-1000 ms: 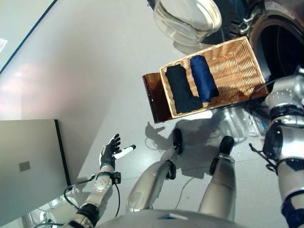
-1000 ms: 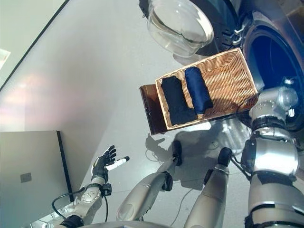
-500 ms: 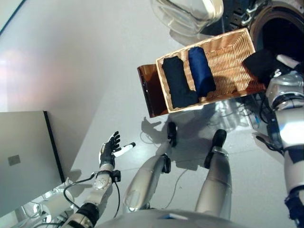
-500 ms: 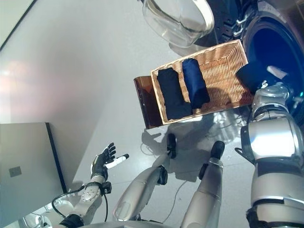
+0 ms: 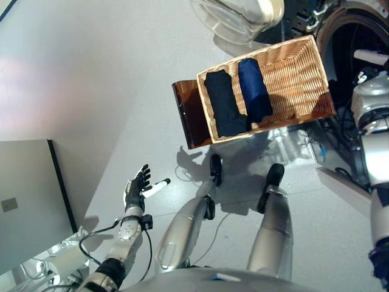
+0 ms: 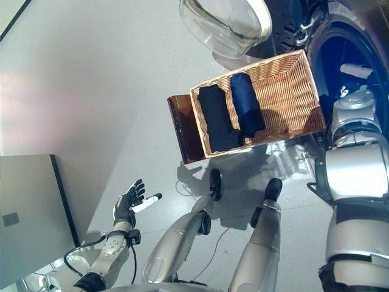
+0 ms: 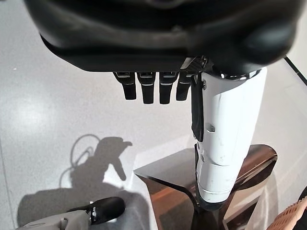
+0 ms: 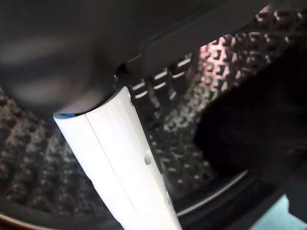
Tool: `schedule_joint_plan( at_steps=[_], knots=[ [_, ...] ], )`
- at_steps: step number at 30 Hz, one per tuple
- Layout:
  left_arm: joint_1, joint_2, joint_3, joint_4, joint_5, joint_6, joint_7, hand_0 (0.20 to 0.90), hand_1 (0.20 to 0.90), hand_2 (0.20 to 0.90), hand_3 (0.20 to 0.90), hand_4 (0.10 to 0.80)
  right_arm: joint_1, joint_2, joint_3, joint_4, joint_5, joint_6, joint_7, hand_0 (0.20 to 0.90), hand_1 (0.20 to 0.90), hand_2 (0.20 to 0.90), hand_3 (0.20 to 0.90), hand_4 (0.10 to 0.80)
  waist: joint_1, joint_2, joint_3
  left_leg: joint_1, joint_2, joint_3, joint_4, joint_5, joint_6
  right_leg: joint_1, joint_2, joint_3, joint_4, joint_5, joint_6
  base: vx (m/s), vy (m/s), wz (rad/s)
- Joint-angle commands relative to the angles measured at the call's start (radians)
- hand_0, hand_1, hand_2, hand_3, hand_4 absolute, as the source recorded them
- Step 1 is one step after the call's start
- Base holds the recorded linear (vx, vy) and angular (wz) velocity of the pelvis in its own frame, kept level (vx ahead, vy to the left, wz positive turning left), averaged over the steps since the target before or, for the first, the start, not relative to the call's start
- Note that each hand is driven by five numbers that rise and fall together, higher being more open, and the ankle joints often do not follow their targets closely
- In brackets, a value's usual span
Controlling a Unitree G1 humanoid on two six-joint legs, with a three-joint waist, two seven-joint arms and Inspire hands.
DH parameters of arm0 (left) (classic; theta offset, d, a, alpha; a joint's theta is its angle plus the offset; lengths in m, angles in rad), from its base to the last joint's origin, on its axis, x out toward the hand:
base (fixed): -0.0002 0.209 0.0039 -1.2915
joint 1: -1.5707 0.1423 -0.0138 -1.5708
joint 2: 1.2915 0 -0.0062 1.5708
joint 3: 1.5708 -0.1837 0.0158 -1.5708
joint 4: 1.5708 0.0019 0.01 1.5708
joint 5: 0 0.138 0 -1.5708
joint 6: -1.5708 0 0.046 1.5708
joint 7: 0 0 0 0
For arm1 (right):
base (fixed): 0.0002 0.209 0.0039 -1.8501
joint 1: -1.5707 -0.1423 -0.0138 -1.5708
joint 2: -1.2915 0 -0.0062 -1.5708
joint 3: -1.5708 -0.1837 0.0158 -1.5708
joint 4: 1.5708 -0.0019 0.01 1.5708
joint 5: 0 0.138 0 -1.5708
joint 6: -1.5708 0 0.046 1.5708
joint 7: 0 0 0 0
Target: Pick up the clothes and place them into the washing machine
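A pale grey, glossy floor (image 5: 109, 79) fills most of the head views, with soft reflections in its upper left. A light grey cabinet panel (image 5: 24, 201) with a dark edge stands at the lower left of the frame.

Toward the upper right, a rectangular wicker basket (image 5: 298, 67) rests on a low, dark brown stand (image 5: 188, 121) whose glossy surface juts out at the basket's left end. Two folded garments lie side by side in the left half of the basket: a black one (image 5: 225, 103) nearest the end and a navy blue one (image 5: 254, 90) just beside it, nearly touching at their lower ends. The right half of the basket shows bare weave.

Above the basket, at the top edge, hangs the washing machine's round glass door (image 5: 240, 15), swung wide. The drum opening (image 6: 343, 48) sits at the upper right corner, dark inside.

The right hand (image 8: 129, 158) is inside the drum; the right wrist view shows its white-covered thumb and straight fingers (image 8: 160, 79) against the dimpled metal wall, with a dark garment (image 8: 254, 120) lying on the drum wall just past them, not gripped.

The left hand (image 5: 137, 188) hovers over the floor at the lower left, fingers spread straight and holding nothing.
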Motion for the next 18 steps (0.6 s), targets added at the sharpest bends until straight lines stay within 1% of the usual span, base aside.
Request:
schedule_joint_plan(
  at_steps=[1, 4, 5, 10, 11, 12, 15, 16, 18],
  knots=[
    [0.004, 0.06, 0.058, 0.058, -0.01, -0.032, 0.045, 0.9, 0.9, 0.9, 0.9, 0.8, -0.091, -0.086, 0.105, -0.055, 0.009, -0.095, -0.054, 0.9, 0.9, 0.9, 0.9, 0.8, 0.015, -0.04, -0.061, -0.018, 0.006, -0.002, 0.107, -0.133, -0.098, 0.117, 0.078, -0.035, -0.206, 0.052, -0.038, 0.0, 0.0, 0.0],
    [0.0, 0.057, 0.064, 0.072, -0.015, -0.032, 0.043, 0.9, 0.9, 0.9, 0.9, 0.8, -0.045, -0.05, 0.06, -0.075, 0.064, -0.12, -0.028, 0.9, 0.9, 0.9, 0.9, 0.8, 0.014, -0.045, -0.055, -0.015, 0.007, -0.002, 0.111, -0.136, -0.096, 0.122, 0.079, -0.037, -0.205, 0.053, -0.038, 0.0, 0.0, 0.0],
    [-0.002, 0.056, 0.065, 0.078, -0.017, -0.031, 0.04, 0.9, 0.9, 0.9, 0.9, 0.8, -0.016, -0.031, 0.04, -0.087, 0.091, -0.129, -0.007, 0.9, 0.9, 0.9, 0.9, 0.8, 0.014, -0.05, -0.054, -0.014, 0.008, -0.002, 0.112, -0.137, -0.095, 0.124, 0.08, -0.037, -0.205, 0.052, -0.038, 0.0, 0.0, 0.0],
    [-0.017, 0.062, 0.07, 0.099, -0.01, -0.029, 0.035, 0.9, 0.9, 0.9, 0.9, 0.8, 0.073, 0.067, -0.017, -0.136, 0.156, -0.165, 0.019, 0.9, 0.9, 0.9, 0.9, 0.8, 0.013, -0.066, -0.047, -0.016, 0.009, -0.005, 0.124, -0.142, -0.092, 0.131, 0.082, -0.04, -0.206, 0.054, -0.038, -0.003, -0.006, 0.05],
    [-0.022, 0.066, 0.068, 0.107, -0.004, -0.025, 0.033, 0.9, 0.9, 0.9, 0.9, 0.8, 0.086, 0.097, -0.013, -0.142, 0.152, -0.164, 0.03, 0.9, 0.9, 0.9, 0.9, 0.8, 0.014, -0.07, -0.045, -0.017, 0.01, -0.006, 0.125, -0.142, -0.091, 0.132, 0.083, -0.041, -0.206, 0.055, -0.039, -0.01, -0.005, -0.07],
    [-0.022, 0.066, 0.069, 0.107, -0.003, -0.025, 0.033, 0.9, 0.9, 0.9, 0.9, 0.8, 0.087, 0.098, -0.014, -0.143, 0.152, -0.164, 0.029, 0.9, 0.9, 0.9, 0.9, 0.8, 0.014, -0.071, -0.045, -0.017, 0.01, -0.006, 0.126, -0.142, -0.091, 0.133, 0.083, -0.042, -0.207, 0.055, -0.039, -0.015, -0.012, -0.08],
    [-0.038, 0.072, 0.084, 0.119, -0.005, -0.03, 0.034, 0.9, 0.9, 0.9, 0.9, 0.8, 0.126, 0.179, -0.033, -0.156, 0.17, -0.178, 0.044, 0.9, 0.9, 0.9, 0.9, 0.8, 0.022, -0.086, -0.03, -0.027, 0.01, -0.014, 0.14, -0.146, -0.088, 0.133, 0.081, -0.05, -0.206, 0.057, -0.039, -0.018, -0.014, -0.05],
    [-0.038, 0.073, 0.084, 0.12, -0.005, -0.03, 0.034, 0.9, 0.9, 0.9, 0.9, 0.8, 0.126, 0.18, -0.033, -0.157, 0.17, -0.178, 0.043, 0.9, 0.9, 0.9, 0.9, 0.8, 0.022, -0.087, -0.03, -0.027, 0.01, -0.014, 0.141, -0.146, -0.088, 0.133, 0.081, -0.05, -0.206, 0.057, -0.039, 0.0, 0.0, 0.0],
    [-0.047, 0.076, 0.097, 0.109, -0.011, -0.035, 0.039, 0.9, 0.9, 0.9, 0.9, 0.8, 0.143, 0.219, -0.038, -0.174, 0.179, -0.183, 0.043, 0.9, 0.9, 0.9, 0.9, 0.8, 0.025, -0.097, -0.022, -0.034, 0.012, -0.019, 0.151, -0.148, -0.086, 0.131, 0.079, -0.055, -0.2, 0.059, -0.038, -0.002, -0.004, 0.03]
  ],
)
